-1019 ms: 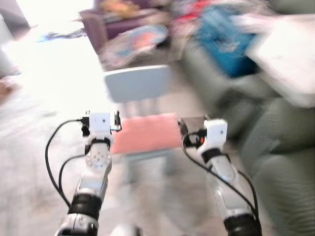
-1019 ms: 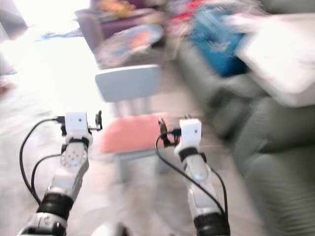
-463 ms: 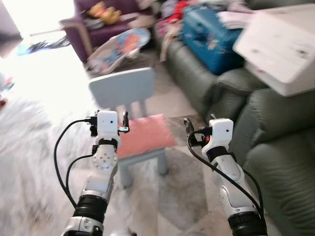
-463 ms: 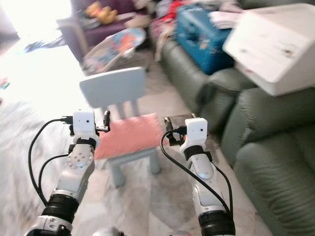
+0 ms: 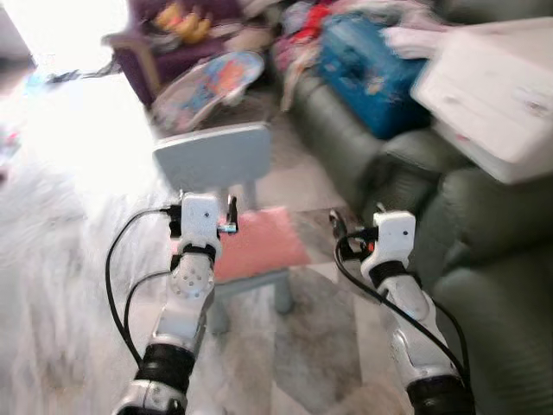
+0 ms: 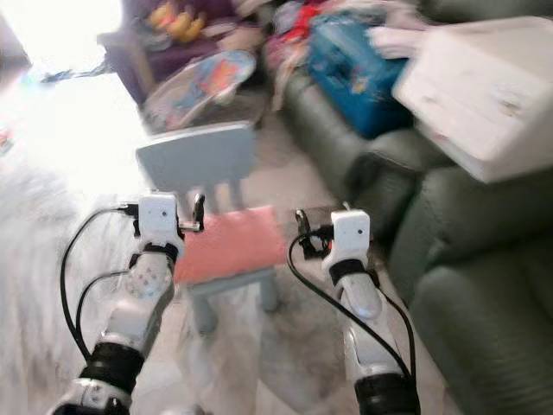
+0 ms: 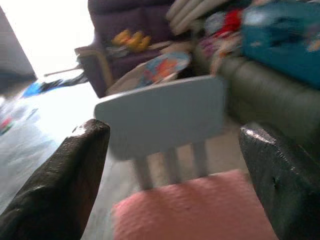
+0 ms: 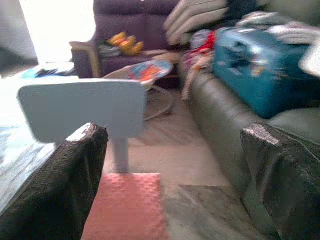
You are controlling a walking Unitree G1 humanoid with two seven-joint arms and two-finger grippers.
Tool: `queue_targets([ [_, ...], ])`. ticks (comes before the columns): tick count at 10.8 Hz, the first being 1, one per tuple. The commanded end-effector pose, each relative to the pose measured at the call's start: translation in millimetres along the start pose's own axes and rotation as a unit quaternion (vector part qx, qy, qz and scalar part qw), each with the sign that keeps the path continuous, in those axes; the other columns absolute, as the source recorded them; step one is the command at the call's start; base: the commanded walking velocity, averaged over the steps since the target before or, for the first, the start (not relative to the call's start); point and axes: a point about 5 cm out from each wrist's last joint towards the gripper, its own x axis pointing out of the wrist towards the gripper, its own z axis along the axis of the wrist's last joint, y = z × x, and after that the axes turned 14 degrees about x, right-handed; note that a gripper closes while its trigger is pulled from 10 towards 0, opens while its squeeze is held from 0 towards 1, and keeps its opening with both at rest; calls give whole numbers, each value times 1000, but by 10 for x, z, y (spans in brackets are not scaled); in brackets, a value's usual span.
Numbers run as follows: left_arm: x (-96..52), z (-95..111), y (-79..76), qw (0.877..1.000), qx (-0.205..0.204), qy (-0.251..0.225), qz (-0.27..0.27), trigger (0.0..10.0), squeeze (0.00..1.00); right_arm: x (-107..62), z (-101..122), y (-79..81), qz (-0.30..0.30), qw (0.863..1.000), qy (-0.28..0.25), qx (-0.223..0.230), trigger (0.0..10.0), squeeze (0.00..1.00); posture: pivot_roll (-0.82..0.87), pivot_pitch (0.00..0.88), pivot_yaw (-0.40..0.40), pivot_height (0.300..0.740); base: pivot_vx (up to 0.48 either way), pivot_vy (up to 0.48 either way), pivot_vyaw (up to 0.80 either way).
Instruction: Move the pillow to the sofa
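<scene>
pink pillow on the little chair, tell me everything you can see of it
The pink pillow is a flat, squarish cushion with a finely textured, quilted-looking surface, salmon pink. It lies flat on the seat of the small pale-blue chair, covering most of the seat, just in front of the slatted backrest. Nothing holds it: the left gripper and right gripper hover open on either side above it, not touching. The grey-green sofa stands to the robot's right.

No readable text, labels, brands or numbers appear anywhere. Marks on the white box (image 5: 497, 95) are too blurred to read.
</scene>
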Motion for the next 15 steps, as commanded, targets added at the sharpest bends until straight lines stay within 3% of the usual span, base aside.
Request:
queue_targets([
  [1,5,-20,59,1000,4,6,9,10000,0,24,11,42,10,1000,-2,0,10000,0,-41,0,21,740,371,0,706],
  [6,6,-47,78,1000,7,13,14,10000,0,38,24,34,13,1000,-2,-2,10000,0,-44,0,17,740,359,0,624],
  [9,6,-57,84,1000,5,20,21,10000,0,14,-4,29,17,1000,6,8,10000,0,-44,0,16,740,291,0,0],
  [11,7,-61,82,1000,6,21,22,10000,0,-2,-12,27,28,1000,8,-1,10000,0,-45,0,15,740,0,0,0],
  [15,9,-66,97,999,9,23,25,10000,0,-1,-22,28,28,1000,7,2,10000,0,-40,0,16,740,0,0,784],
])
